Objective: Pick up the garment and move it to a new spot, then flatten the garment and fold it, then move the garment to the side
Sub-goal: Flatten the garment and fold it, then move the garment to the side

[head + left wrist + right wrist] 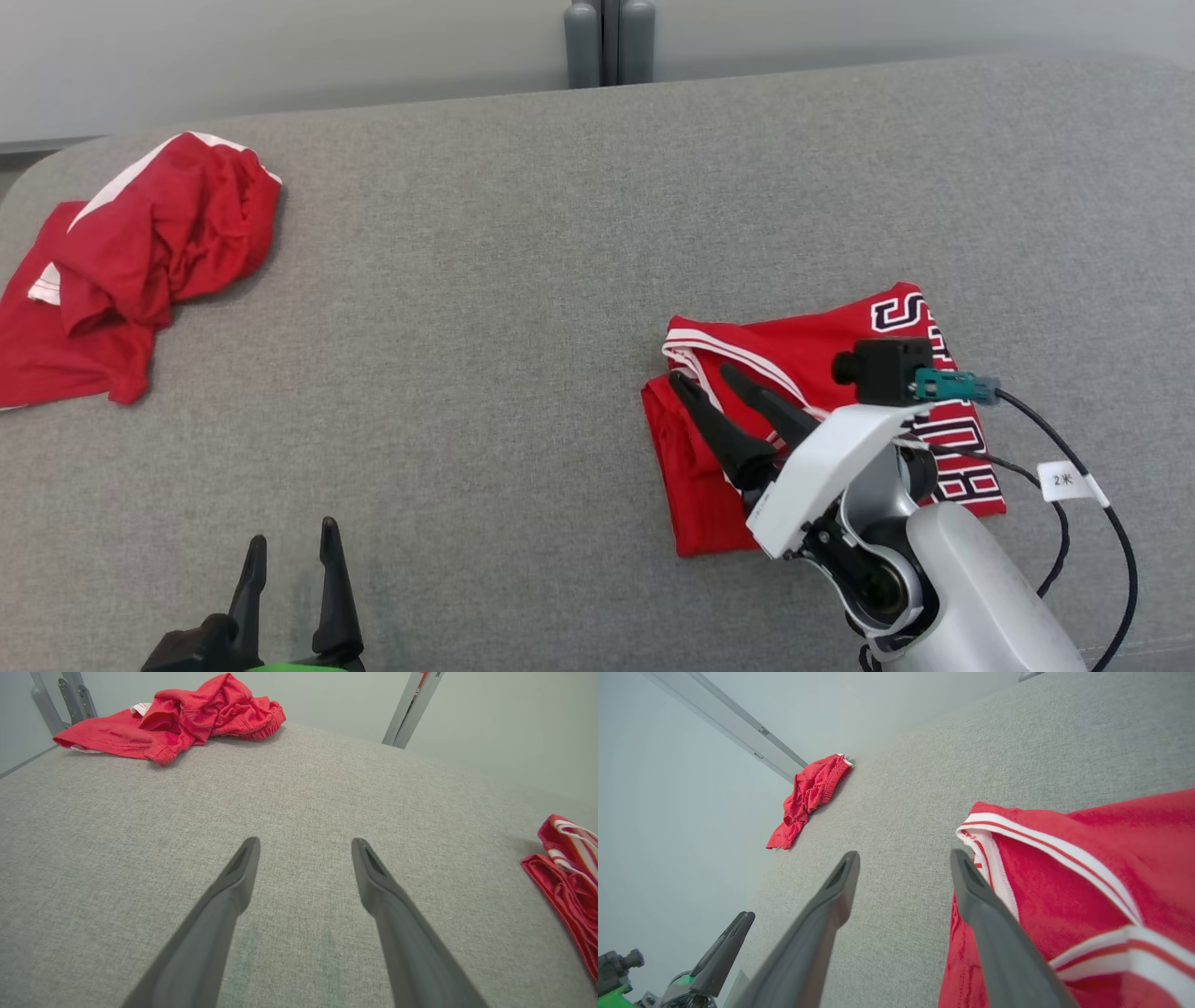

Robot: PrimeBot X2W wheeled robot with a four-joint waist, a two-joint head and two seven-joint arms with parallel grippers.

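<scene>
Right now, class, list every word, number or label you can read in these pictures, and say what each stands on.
"2米": on the small white tag hanging beside the pale forearm.
"S": black-and-white block letter on the folded red jersey with white trim, cut off at the fold.
More block letters lower on that jersey: partly hidden by the forearm, no whole word readable.
Crumpled red garment: no text visible.
</scene>
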